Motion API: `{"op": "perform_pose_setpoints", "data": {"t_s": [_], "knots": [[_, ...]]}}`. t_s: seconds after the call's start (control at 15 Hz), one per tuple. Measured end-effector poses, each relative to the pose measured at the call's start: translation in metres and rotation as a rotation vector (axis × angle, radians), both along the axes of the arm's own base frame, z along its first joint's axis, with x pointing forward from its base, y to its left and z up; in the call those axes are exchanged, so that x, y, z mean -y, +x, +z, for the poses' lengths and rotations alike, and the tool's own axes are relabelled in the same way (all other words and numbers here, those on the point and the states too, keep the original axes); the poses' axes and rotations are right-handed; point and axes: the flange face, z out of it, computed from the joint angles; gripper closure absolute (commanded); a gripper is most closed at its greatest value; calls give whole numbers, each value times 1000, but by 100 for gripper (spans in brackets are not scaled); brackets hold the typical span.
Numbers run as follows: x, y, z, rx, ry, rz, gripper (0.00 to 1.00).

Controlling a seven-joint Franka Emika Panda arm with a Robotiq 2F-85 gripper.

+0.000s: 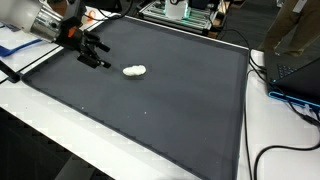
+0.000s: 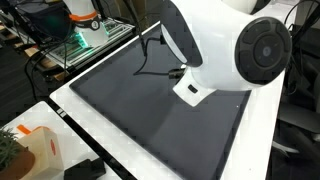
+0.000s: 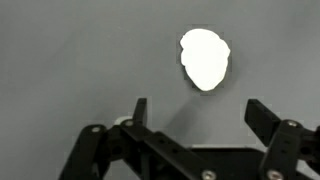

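Plainly, we see the gripper (image 3: 197, 110) with its jaws spread wide, gripping and touching nothing, low over the dark mat (image 3: 60, 60). Just ahead lies the white lump (image 3: 205, 58), apart from both fingers, its long axis running away from the gripper. We make out no readable writing on it.

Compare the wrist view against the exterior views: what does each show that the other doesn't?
Wrist only: a close look at the open fingers, with the white lump ahead of them and a clear gap between. Exterior only: the dark mat out to its borders, the white table, a laptop and the arm. Shared: the white lump lies on the dark mat, untouched, and the fingers are open.
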Motion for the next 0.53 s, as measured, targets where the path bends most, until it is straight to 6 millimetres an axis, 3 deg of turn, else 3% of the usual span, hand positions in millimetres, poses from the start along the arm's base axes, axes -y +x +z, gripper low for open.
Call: {"op": "perform_pose_setpoints", "data": {"t_s": [0.53], "knots": [[30, -6, -25, -49, 55, -83, 0]]}}
